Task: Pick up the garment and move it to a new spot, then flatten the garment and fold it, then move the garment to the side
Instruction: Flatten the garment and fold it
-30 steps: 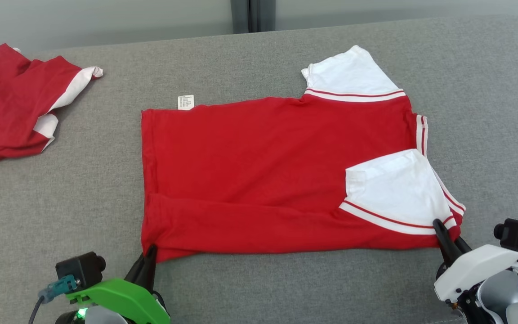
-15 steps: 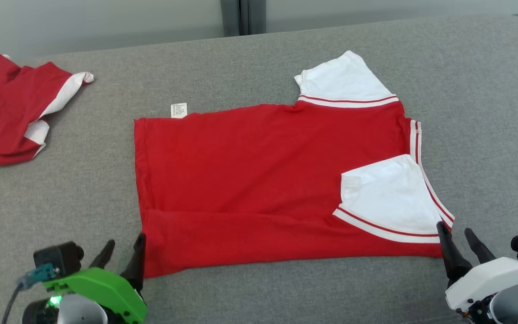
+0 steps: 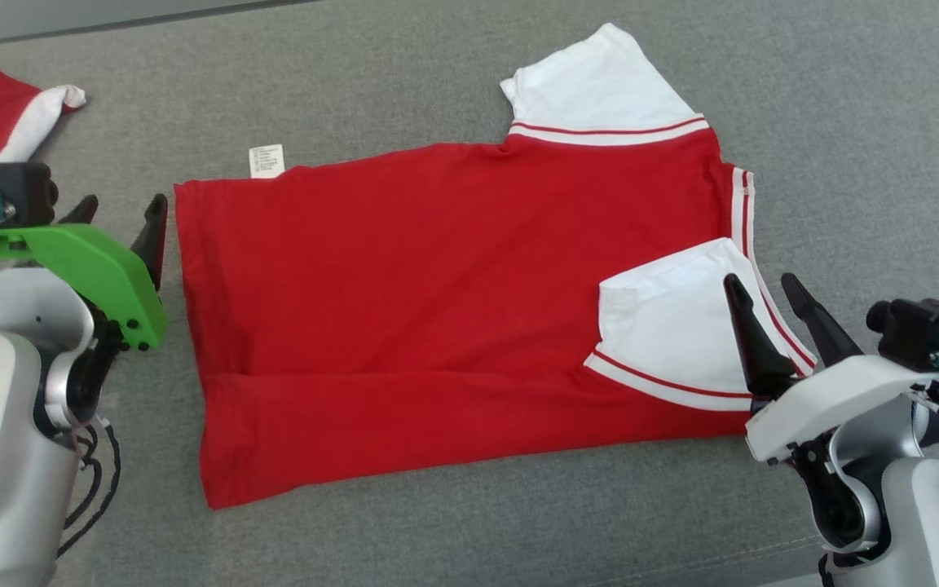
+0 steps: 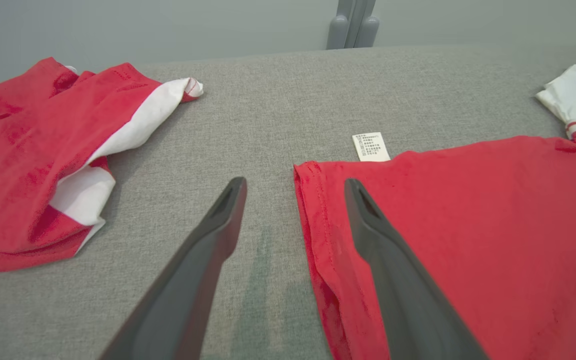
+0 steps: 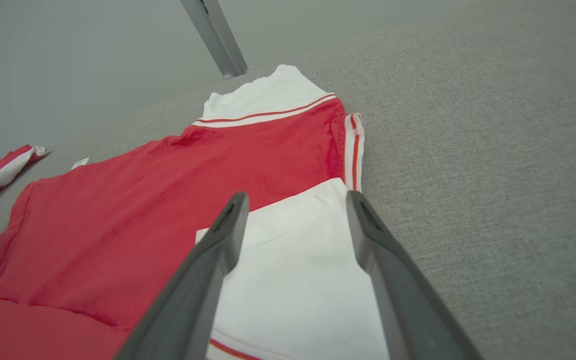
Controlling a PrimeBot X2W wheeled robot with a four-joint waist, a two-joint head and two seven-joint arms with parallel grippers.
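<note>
The garment (image 3: pixel 437 293) is a red shirt with white sleeves, lying flat on the grey surface with its near long edge folded over. One white sleeve (image 3: pixel 673 334) rests on the red body at the right; the other sleeve (image 3: pixel 596 86) sticks out at the far side. My left gripper (image 3: pixel 119 208) hovers open beside the shirt's left hem (image 4: pixel 305 210), holding nothing. Over the folded sleeve (image 5: pixel 293 250) my right gripper (image 3: pixel 763 281) is open and empty too.
A second red and white garment (image 4: pixel 33 165) lies crumpled at the far left of the grey cushion (image 3: pixel 861 147). A white care label (image 3: pixel 266 161) pokes out at the shirt's far edge. Bare grey fabric stretches to the right of the shirt.
Both grippers have opened and let go of the shirt's near corners, then lifted and moved away from the near edge. The head camera has tilted down, so the whole picture has shifted.
</note>
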